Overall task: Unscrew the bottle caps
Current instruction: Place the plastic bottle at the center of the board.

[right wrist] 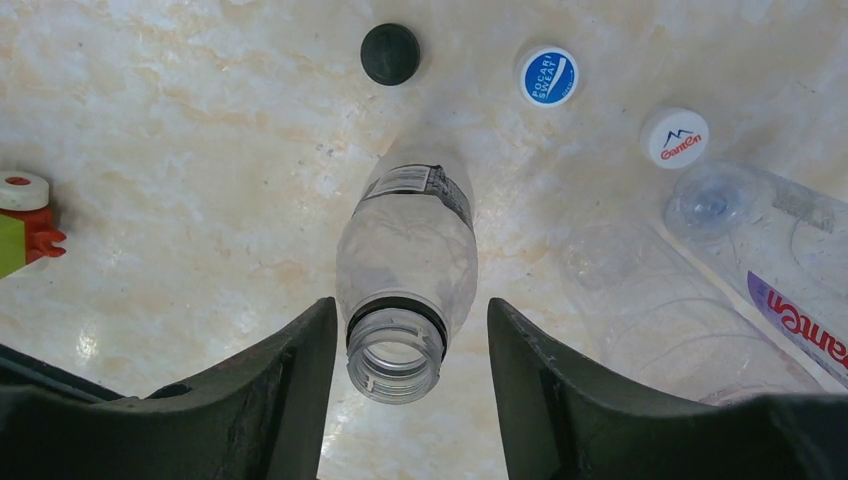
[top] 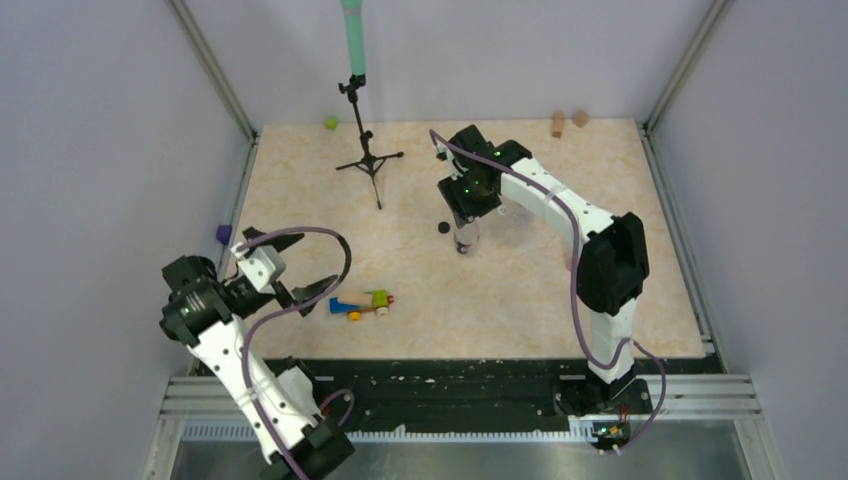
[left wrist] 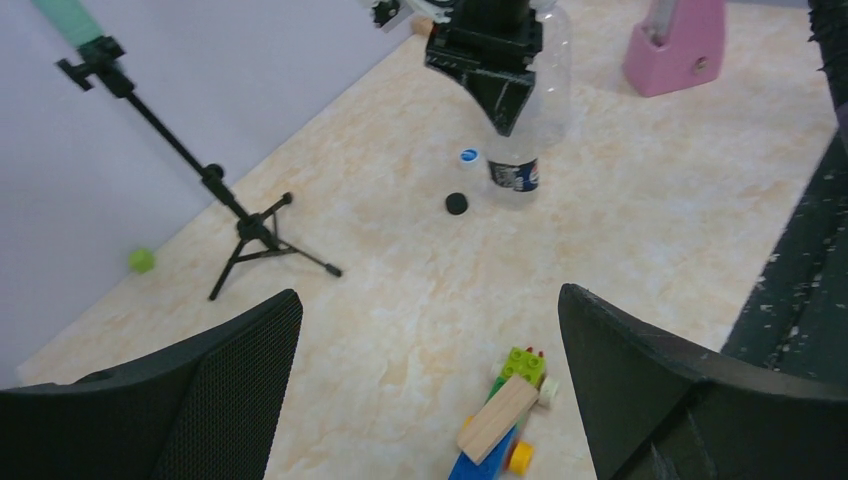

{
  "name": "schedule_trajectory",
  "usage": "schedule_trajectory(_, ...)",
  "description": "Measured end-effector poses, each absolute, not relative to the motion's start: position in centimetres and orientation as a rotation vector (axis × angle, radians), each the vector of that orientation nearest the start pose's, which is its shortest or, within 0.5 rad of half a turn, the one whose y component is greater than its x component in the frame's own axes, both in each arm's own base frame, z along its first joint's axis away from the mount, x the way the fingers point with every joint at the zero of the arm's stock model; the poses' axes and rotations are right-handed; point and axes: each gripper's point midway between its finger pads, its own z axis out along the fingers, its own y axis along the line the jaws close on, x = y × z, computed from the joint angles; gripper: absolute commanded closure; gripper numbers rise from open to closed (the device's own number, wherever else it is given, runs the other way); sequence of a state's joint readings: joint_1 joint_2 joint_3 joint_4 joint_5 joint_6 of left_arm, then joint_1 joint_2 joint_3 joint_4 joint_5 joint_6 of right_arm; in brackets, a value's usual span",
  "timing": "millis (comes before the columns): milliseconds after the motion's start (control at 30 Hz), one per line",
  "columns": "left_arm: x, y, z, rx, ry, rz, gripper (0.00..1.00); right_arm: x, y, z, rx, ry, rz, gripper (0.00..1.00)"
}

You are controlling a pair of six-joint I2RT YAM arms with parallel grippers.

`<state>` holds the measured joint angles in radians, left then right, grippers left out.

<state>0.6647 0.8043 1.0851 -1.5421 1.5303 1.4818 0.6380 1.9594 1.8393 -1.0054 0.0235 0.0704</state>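
Note:
A small clear bottle (right wrist: 405, 250) stands upright on the table, its threaded neck open and without a cap. My right gripper (right wrist: 410, 305) hangs over it, open, one finger on each side of the neck; the right finger stands clearly apart from it. Three loose bottle caps lie beyond the bottle: a black cap (right wrist: 390, 53), a blue-and-white cap (right wrist: 549, 77) and a white cap (right wrist: 674, 137). Two more clear bottles (right wrist: 640, 310) lie to the right, one with purplish lettering (right wrist: 800, 335). My left gripper (left wrist: 428, 295) stands wide open and empty at the near left.
A toy car of bricks with a wooden block (left wrist: 505, 415) lies just ahead of the left gripper. A black tripod (top: 368, 160) stands at the back left, near a green ball (top: 330, 123). A pink wedge (left wrist: 675, 45), tan blocks (top: 568, 121) and a purple block (top: 223, 234) sit near the edges.

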Motion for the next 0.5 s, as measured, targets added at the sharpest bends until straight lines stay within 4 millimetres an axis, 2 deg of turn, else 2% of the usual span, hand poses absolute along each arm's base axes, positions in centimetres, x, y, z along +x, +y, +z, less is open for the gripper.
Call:
schedule_trajectory(133,17.0,-7.6,31.2,0.847,1.382,-0.36,0.02,35.5,26.2,14.5,-0.751,2.6,0.183,0.4)
schedule_trajectory(233,17.1,-7.2,31.3,0.834,1.384,-0.31,0.02,35.7,26.2,14.6,-0.748,2.596,0.182,0.38)
schedule_trajectory(500,18.7,-3.1,30.6,0.65,1.479,-0.238,0.02,36.1,26.4,14.7,-0.74,2.578,0.183,0.36)
